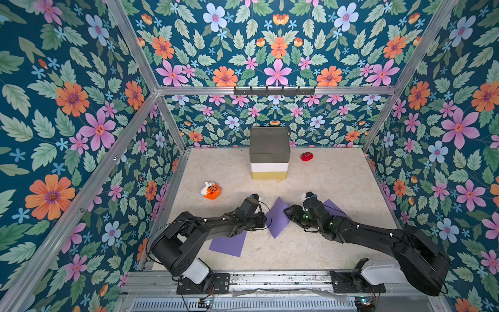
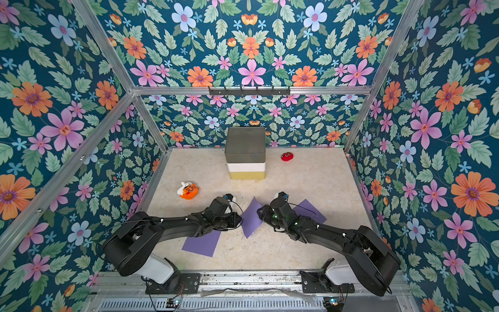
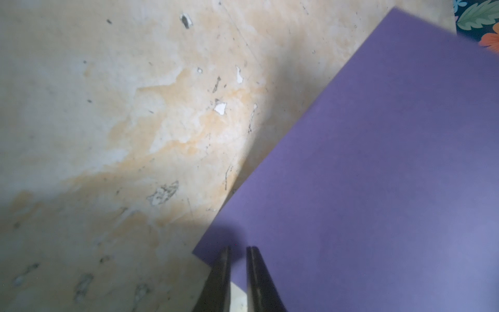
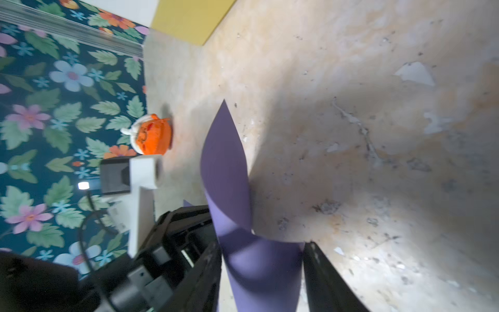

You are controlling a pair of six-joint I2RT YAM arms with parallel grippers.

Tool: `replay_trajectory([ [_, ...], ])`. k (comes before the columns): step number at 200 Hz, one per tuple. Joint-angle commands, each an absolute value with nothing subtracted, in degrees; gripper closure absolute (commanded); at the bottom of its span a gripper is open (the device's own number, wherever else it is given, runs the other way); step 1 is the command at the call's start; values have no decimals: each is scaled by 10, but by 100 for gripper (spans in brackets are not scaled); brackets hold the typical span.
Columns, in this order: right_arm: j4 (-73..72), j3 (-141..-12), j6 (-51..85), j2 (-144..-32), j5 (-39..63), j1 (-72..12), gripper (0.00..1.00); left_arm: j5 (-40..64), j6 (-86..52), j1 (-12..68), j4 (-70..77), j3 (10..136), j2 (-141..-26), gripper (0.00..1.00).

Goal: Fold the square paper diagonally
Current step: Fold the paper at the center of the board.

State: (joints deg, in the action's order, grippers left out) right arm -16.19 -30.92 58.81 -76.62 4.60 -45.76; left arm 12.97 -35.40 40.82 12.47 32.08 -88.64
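Before any crease was pressed against the table, opposite corners were judged to need matching. The purple paper, lower centre in both top views, was found curled, uncreased, between the right gripper, parted around its curl, and the left gripper, nearly closed at its corner.

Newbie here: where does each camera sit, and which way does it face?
Top views: twin cameras high behind the robot, facing down at the table; whole robot shows.
Left wrist: on the left arm, facing the left tool and the purple paper; only fingertips show.
Right wrist: on the right arm, facing past the right tool toward the orange toy; left arm shows.
Shared: all show that paper.
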Motion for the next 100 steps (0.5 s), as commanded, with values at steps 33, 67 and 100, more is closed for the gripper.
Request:
replay_trajectory([
  [33, -261, -315, 591, -782, 82, -457, 44, 96, -359, 407, 59, 315, -884, 81],
  [67, -216, -323, 572, -788, 69, -458, 43, 94, -357, 407, 56, 315, -880, 81],
  [100, -165, -315, 562, -786, 42, -457, 43, 91, -358, 407, 56, 314, -879, 81],
])
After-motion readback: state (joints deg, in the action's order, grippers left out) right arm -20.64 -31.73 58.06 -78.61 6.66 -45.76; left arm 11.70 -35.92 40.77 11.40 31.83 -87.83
